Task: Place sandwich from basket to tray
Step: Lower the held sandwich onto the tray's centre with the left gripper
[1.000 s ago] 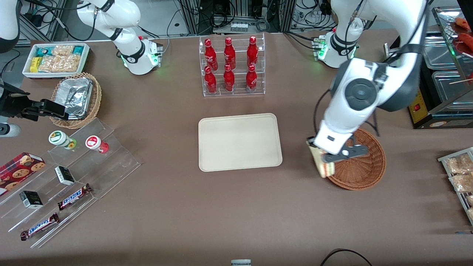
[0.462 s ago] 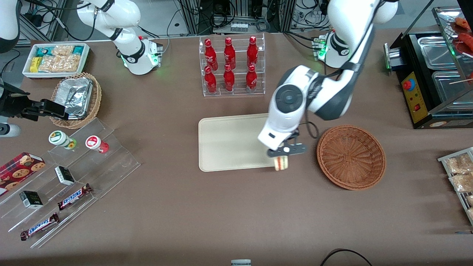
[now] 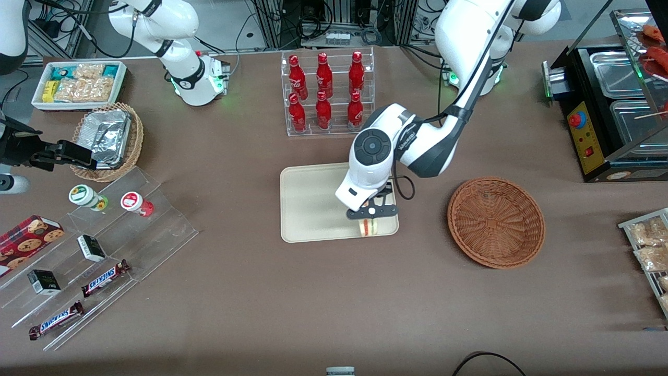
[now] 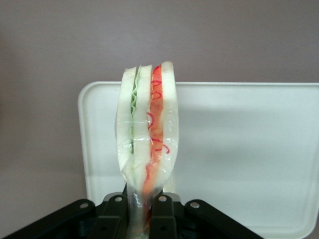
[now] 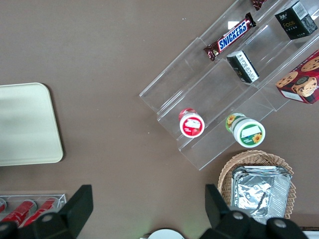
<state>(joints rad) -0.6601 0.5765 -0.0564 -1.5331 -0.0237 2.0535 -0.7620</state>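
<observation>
The sandwich (image 3: 369,227) (image 4: 147,134) is a wrapped white-bread wedge with red, orange and green layers. My left gripper (image 3: 371,213) (image 4: 142,211) is shut on it and holds it on edge just above the tray's corner nearest the front camera, on the working arm's side. Cream-beige and flat, the tray (image 3: 313,201) (image 4: 239,144) lies under the sandwich. The reddish-brown wicker basket (image 3: 496,222) sits beside the tray toward the working arm's end, and nothing lies in it.
A clear rack of red bottles (image 3: 326,94) stands farther from the front camera than the tray. Toward the parked arm's end are acrylic steps (image 3: 99,250) with snacks, a tan basket of foil containers (image 3: 107,141) and a white bin (image 3: 78,83). A metal appliance (image 3: 616,104) stands at the working arm's end.
My left gripper has carried the sandwich out of the basket, sideways past the tray's edge, and now holds it over the tray's near corner. The basket is left bare.
</observation>
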